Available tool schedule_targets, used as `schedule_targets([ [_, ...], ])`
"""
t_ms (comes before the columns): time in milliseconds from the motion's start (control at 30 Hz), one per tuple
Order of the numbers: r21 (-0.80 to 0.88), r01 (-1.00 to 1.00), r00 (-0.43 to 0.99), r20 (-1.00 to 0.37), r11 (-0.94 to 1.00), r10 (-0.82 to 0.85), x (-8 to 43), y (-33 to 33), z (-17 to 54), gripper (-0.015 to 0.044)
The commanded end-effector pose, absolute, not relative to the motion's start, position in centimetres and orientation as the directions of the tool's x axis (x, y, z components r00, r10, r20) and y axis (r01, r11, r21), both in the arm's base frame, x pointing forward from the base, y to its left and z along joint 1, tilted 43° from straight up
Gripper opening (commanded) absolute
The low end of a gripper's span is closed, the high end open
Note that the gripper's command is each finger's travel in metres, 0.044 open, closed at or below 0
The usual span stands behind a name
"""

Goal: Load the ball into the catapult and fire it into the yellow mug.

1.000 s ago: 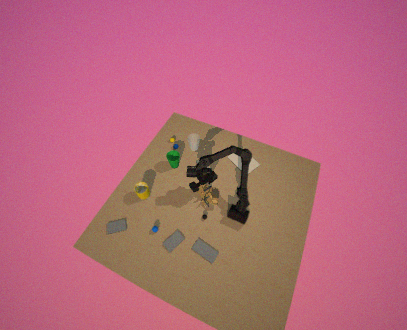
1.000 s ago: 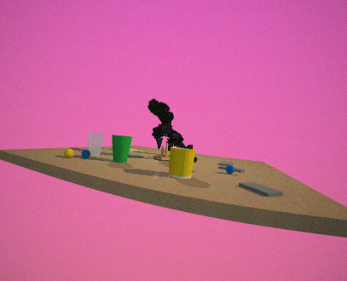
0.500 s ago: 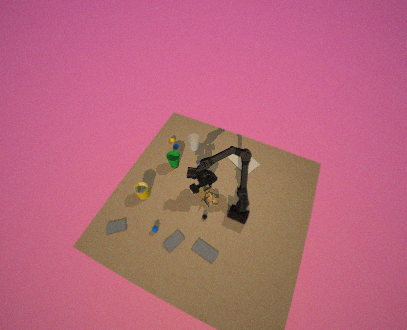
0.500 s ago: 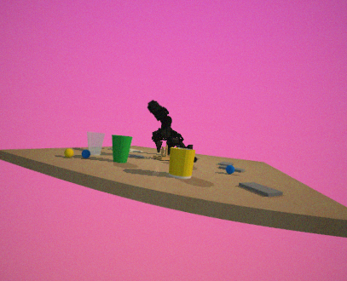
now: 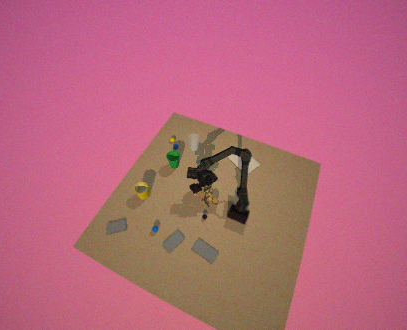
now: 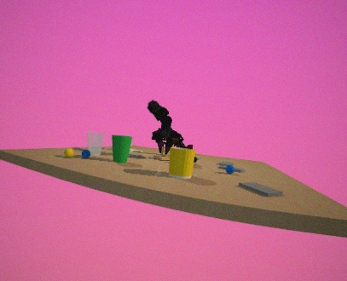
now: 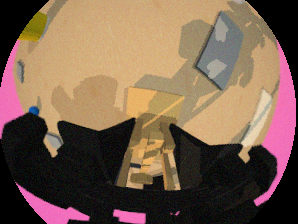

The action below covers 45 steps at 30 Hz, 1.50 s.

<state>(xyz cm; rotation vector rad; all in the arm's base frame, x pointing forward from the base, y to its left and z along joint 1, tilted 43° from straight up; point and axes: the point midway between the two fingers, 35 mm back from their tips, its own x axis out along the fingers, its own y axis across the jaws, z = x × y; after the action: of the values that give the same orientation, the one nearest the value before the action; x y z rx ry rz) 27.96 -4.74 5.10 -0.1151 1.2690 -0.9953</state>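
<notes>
The yellow mug (image 5: 142,191) (image 6: 181,163) stands upright; part of it shows in the wrist view (image 7: 34,27). The wooden catapult (image 5: 209,199) (image 6: 159,157) (image 7: 137,102) stands on the table below the arm. My gripper (image 5: 206,190) (image 6: 164,151) (image 7: 152,123) points down over it, its fingers partly closed against the two sides of the catapult's frame. A small black ball (image 5: 204,216) (image 6: 195,159) lies beside the catapult. A blue ball (image 5: 155,229) (image 6: 229,169) (image 7: 33,110) lies farther off. The fingers hide part of the catapult, and I cannot tell whether its cup holds anything.
A green cup (image 5: 173,159) (image 6: 122,148) and a pale cup (image 5: 194,142) (image 6: 95,143) stand upright. A yellow ball (image 5: 172,140) (image 6: 69,152) and another blue ball (image 5: 176,146) (image 6: 86,154) lie near them. Several grey slabs (image 5: 174,240) (image 6: 260,189) (image 7: 221,50) and a white sheet (image 5: 253,165) (image 7: 257,117) lie flat.
</notes>
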Motion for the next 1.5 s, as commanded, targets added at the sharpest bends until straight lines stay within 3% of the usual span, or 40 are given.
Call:
schedule_targets([
  [0,-0.574,0.558,-0.04,-0.739,0.599,-0.672,28.0,-4.7,5.1,0.0118],
  [200,-0.576,0.556,-0.041,-0.74,0.599,-0.672,28.2,-1.5,8.6,0.0],
  [400,-0.591,0.516,-0.041,-0.74,0.62,-0.672,28.8,-0.9,8.4,0.0],
  [1067,-0.662,-0.115,-0.037,-0.742,0.741,-0.669,36.5,6.8,0.8,0.0],
  [1467,-0.66,-0.136,-0.036,-0.742,0.739,-0.669,36.8,7.2,-0.2,0.0],
])
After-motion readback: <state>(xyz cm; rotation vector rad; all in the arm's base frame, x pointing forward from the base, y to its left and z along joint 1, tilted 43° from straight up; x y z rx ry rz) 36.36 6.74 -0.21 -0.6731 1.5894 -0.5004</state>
